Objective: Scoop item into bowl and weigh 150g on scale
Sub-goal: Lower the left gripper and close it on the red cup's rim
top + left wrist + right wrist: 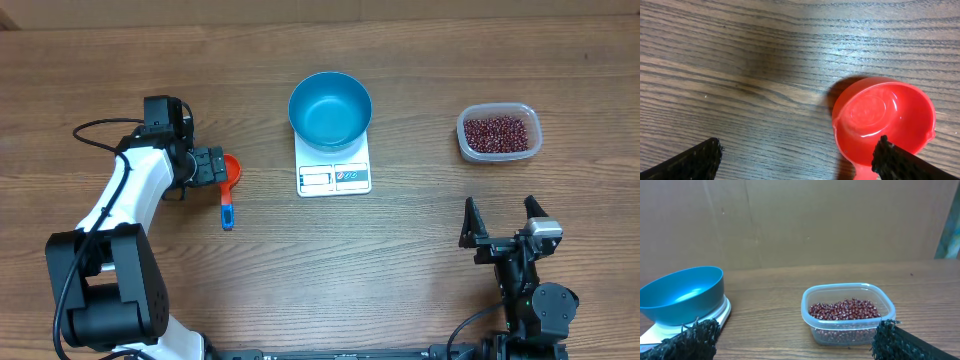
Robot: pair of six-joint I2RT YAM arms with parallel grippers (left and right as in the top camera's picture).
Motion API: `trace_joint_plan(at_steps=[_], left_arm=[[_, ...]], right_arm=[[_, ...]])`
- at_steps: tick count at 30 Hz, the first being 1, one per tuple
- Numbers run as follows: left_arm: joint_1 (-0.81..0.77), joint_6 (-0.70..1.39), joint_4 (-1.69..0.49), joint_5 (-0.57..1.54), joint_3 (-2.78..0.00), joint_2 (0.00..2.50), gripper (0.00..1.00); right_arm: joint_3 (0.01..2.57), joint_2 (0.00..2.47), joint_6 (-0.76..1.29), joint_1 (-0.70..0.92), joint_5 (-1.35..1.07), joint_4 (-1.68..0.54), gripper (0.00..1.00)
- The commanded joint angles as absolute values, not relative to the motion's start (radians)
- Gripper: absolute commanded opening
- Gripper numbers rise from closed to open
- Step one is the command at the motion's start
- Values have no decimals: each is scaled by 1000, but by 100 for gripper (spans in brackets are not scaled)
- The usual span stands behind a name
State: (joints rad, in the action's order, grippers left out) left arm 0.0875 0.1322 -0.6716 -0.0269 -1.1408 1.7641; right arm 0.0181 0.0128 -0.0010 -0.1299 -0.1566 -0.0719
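Observation:
The empty blue bowl (330,108) (682,295) rests on the white scale (334,176) (720,314) at the table's middle. Dark red beans (496,131) (844,309) fill a clear plastic tub (499,134) (847,312) at the right. An orange-red scoop (231,170) (883,117) with a blue handle (227,213) lies left of the scale. My left gripper (218,166) (797,157) stands open over the scoop's cup, one fingertip (890,157) above its rim, nothing held. My right gripper (503,213) (795,337) stands open near the front right, facing the tub, empty.
The wooden table (400,260) stretches bare between the scale and my right arm. A brown cardboard wall (800,220) stands behind the table's far edge. The left arm's black cable (100,128) loops at the left.

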Motion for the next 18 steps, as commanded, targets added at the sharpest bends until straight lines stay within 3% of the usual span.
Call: trace_joint_plan(at_steps=[1, 18], left_arm=[[91, 138, -663, -36, -1160, 1781, 100], [92, 134, -630, -34, -1160, 1837, 99]], right_arm=[[8, 5, -5, -125, -150, -70, 100], [8, 5, -5, -125, -150, -70, 100]])
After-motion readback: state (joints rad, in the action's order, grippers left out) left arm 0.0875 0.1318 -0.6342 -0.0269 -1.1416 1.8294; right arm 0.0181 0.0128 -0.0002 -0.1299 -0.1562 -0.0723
